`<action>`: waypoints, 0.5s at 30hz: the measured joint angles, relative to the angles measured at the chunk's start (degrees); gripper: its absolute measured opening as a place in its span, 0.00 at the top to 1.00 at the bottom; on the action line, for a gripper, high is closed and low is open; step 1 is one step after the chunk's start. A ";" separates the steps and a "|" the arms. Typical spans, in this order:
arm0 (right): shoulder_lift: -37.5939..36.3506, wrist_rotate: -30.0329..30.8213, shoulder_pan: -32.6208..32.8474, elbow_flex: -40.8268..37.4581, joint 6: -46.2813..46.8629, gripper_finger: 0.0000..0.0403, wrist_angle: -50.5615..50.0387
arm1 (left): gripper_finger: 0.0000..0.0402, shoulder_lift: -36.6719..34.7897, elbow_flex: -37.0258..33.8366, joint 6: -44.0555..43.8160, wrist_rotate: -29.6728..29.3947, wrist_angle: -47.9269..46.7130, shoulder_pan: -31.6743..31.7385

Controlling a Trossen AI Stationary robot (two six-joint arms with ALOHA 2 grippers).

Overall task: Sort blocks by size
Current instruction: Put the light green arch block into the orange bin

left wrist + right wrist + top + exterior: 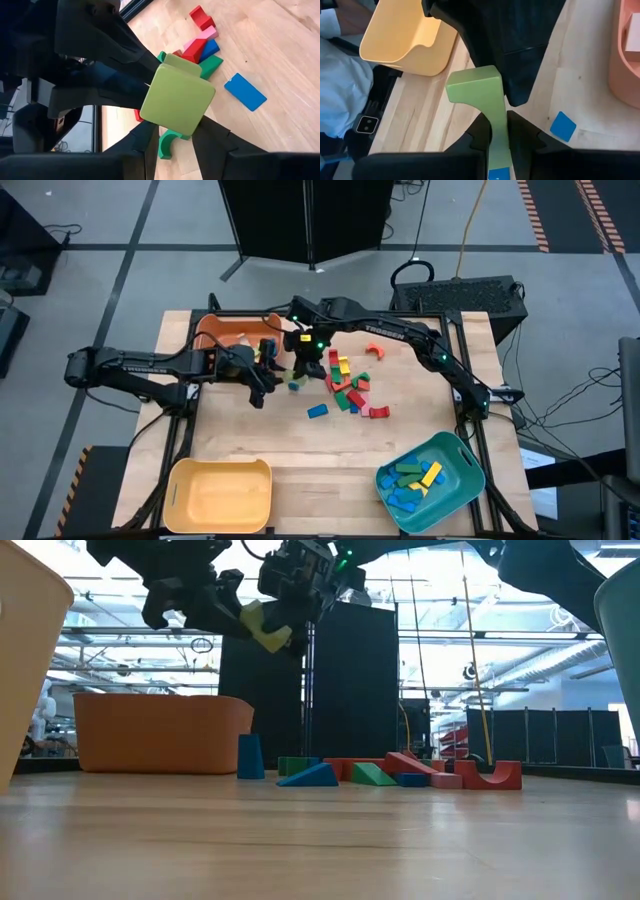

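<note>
Yellow-green, arch-shaped, the block (pixel 481 102) hangs in the air above the table (pixel 330 460), caught between both pincers near the orange bin (pixel 232 330). The right gripper (pixel 498 131) is clenched on its thin middle, the wider end reaching toward the left arm. The left gripper (pixel 172 131) has its fingers on either side of that wider end, though whether they already press it I cannot tell. Below, the other blocks (pixel 348 388) lie scattered mid-table, a blue one (pixel 317 411) apart. The yellow bin (pixel 220 495) and teal bin (pixel 432 480) sit at the near edge.
</note>
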 joint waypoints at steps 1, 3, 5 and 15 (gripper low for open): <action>0.00 0.00 0.00 0.00 0.00 0.92 0.03 | 0.71 0.00 0.00 -0.04 0.00 0.03 0.00; 0.00 0.02 0.02 0.00 0.02 0.92 0.02 | 0.66 0.00 0.00 -0.29 0.21 0.29 0.00; 0.00 0.15 0.02 0.00 0.10 0.92 0.03 | 0.60 0.00 0.00 -0.41 0.31 0.28 0.00; 0.42 0.84 -0.02 0.00 -0.17 0.92 -0.32 | 0.37 -0.02 0.00 -0.28 3.04 0.24 0.00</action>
